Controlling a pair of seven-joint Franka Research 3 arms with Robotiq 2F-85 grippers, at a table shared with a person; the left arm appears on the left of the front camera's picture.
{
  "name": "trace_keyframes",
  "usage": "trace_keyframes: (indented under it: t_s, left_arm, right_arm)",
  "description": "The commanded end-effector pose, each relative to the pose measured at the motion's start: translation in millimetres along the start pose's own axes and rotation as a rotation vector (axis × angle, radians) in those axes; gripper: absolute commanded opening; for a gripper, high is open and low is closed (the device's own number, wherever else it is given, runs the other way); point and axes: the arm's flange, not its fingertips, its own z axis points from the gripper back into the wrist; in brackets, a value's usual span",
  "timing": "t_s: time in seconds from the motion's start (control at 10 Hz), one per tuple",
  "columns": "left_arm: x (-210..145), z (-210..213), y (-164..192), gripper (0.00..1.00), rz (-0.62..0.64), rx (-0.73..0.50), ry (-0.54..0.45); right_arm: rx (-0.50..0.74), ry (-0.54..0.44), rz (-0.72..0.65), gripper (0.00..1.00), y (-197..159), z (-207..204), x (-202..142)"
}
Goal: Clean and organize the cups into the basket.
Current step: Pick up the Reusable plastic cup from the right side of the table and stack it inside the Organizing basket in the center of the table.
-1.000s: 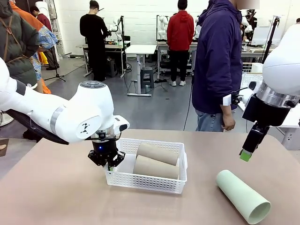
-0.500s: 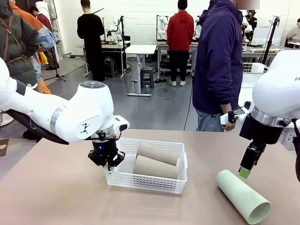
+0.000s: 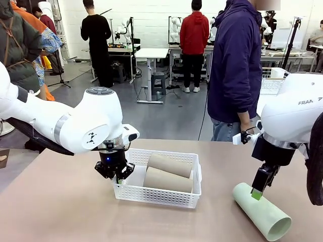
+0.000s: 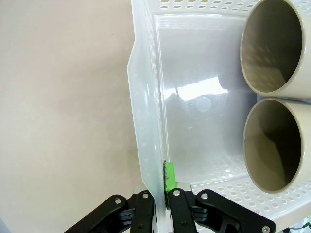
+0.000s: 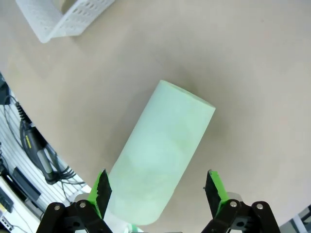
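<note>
Two beige cups (image 3: 169, 165) (image 3: 167, 180) lie side by side in the white lattice basket (image 3: 160, 195); their open mouths (image 4: 272, 46) (image 4: 279, 143) show in the left wrist view. My left gripper (image 3: 117, 177) (image 4: 163, 183) is shut on the basket's left end wall (image 4: 146, 121). The mint green cup (image 3: 262, 210) (image 5: 163, 155) lies on its side on the table at the right. Just above it hangs my right gripper (image 3: 256, 193) (image 5: 158, 189), open, with a finger on either side of the cup and not touching it.
A person in a dark purple jacket (image 3: 234, 70) stands at the far side of the table, hands down. A corner of the basket (image 5: 63, 19) shows beyond the mint cup. Bare tabletop (image 3: 60, 212) spreads at the front left. A white wire basket (image 3: 272, 80) sits behind at the right.
My right arm has come down and leftward, from well above the table to just over the mint cup. The left arm and the basket have not moved.
</note>
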Motion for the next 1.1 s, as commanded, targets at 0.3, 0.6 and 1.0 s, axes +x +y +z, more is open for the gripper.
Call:
trace_keyframes:
  t_s: [0.3, 0.6, 1.0]
  left_arm:
    - [-1, 2, 0, 0.0, -0.002, 0.002, -0.007]
    - [-1, 2, 0, 0.0, -0.002, 0.002, -0.007]
    - [-1, 2, 0, 0.0, -0.002, 0.002, -0.007]
  right_arm:
    - [0.027, -0.007, -0.012, 1.0, 4, -21, 10]
    - [0.061, 0.018, -0.011, 1.0, 4, -41, 11]
    - [0.104, 0.013, 0.002, 1.0, 2, -35, 9]
